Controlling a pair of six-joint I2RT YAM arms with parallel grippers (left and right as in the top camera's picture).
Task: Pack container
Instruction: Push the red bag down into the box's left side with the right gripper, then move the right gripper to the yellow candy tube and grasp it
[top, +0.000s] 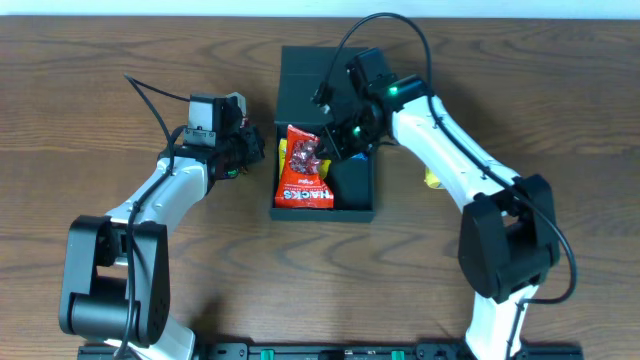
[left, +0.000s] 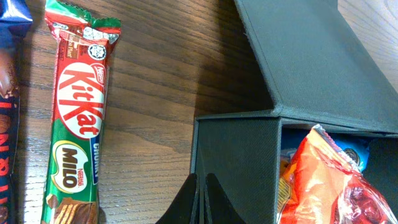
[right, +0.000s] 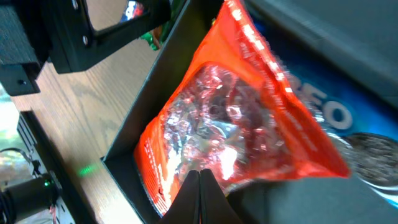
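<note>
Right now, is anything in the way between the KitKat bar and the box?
Nothing lies on the wood between the KitKat and the container, whose lid is open. But the right fingers are above the opening, and an orange packet fills about half of it.

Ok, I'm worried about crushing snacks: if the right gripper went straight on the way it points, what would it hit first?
Most likely the red snack bag in the container, directly ahead of the right gripper; how near is unclear.
</note>
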